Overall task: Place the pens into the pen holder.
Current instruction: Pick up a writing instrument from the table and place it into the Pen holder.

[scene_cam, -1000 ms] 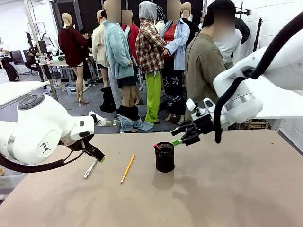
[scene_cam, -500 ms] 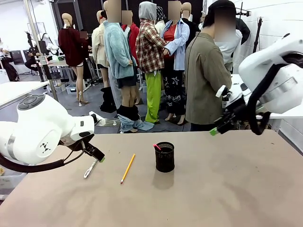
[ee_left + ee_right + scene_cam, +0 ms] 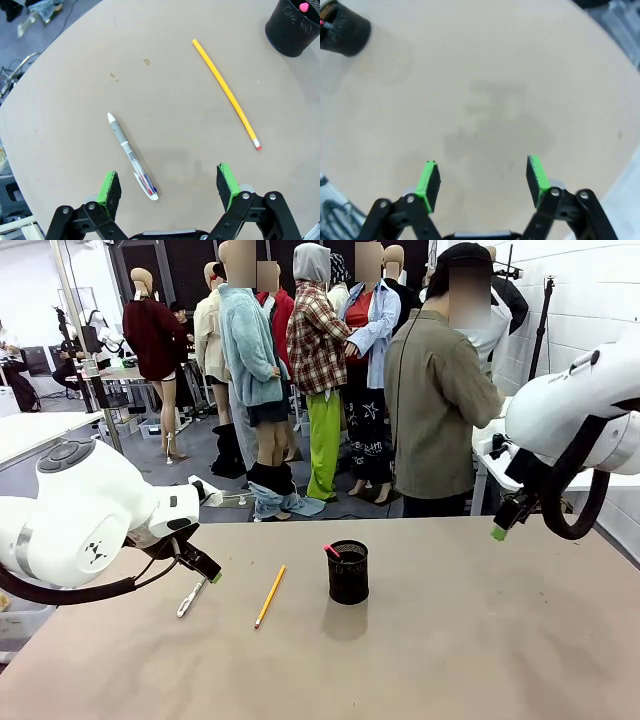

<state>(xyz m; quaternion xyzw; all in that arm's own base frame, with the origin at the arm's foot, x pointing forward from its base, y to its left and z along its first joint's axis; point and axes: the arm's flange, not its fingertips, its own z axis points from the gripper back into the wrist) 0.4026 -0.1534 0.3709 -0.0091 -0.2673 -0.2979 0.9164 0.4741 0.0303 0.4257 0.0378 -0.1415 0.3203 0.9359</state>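
Observation:
The black mesh pen holder (image 3: 348, 572) stands mid-table with a dark pen's pink end (image 3: 331, 551) poking out of it. To its left lie a yellow pencil (image 3: 270, 595) and a silver-white pen (image 3: 191, 596). My left gripper (image 3: 205, 568) hovers well above the table, open. In the left wrist view the silver-white pen (image 3: 131, 156) lies near the left pad of the left gripper (image 3: 169, 180), with the pencil (image 3: 226, 93) and pen holder (image 3: 295, 25) farther off. My right gripper (image 3: 499, 528) hangs high at the right, open and empty (image 3: 482, 177), the pen holder (image 3: 342, 27) far from it.
A person in an olive jacket (image 3: 435, 400) stands at the table's far edge, back turned. The brown tabletop (image 3: 480, 640) is bare to the right of the holder and along the front.
My right arm has pulled back from just above the pen holder to the far right, jaws slightly wider. The left arm, pencil and silver-white pen have not moved.

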